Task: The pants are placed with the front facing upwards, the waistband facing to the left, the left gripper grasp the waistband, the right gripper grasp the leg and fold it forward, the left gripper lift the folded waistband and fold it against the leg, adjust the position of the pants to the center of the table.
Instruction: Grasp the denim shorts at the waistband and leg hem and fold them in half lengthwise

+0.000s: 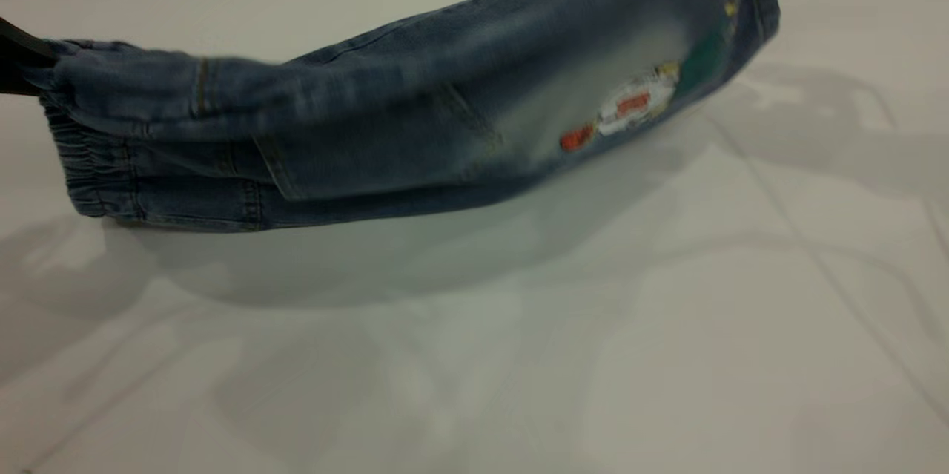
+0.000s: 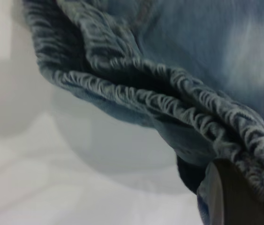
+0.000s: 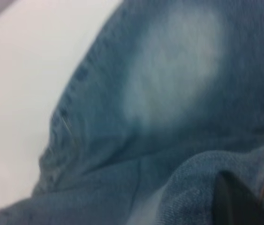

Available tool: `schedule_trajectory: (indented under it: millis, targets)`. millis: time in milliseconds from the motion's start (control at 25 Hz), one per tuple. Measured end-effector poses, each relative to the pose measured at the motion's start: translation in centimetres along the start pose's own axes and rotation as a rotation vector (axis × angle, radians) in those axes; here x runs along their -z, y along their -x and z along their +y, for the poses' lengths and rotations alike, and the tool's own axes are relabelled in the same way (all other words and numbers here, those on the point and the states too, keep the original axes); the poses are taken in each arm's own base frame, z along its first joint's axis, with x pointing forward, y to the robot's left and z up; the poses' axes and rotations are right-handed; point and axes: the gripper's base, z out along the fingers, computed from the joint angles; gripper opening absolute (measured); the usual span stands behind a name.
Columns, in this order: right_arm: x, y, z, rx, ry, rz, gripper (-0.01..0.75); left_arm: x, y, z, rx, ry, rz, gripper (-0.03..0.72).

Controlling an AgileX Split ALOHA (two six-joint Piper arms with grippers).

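The left gripper [image 1: 16,58] enters at the far left edge of the exterior view as a dark finger, clamped on the waistband [image 1: 89,162] and holding it off the table [image 1: 474,355]. In the left wrist view one dark finger [image 2: 237,197] presses into the gathered elastic. The right gripper shows as one dark fingertip [image 3: 232,201] buried in the denim of the leg [image 3: 169,84].

Dark, smooth-surfaced left claw [image 2: 230,197] finger, a black sliver; right claw [image 3: 235,201] finger equally dark.
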Motion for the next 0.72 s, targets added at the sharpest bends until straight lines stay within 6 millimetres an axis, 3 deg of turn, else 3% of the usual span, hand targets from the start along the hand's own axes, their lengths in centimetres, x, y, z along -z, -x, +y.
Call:
schedule_trajectory:
  millis: [200,720]
  targets:
    - [-1.1,2.0,0.4,0.001,0.023,-0.015,0.018,0.0,0.6,0.1,0.091,0.005,-0.066,0.119]
    - [-4.7,4.5,-0.9,-0.046,0.067,-0.017,0.018,0.3,2.3,0.1,0.259,-0.022,-0.261,0.119]
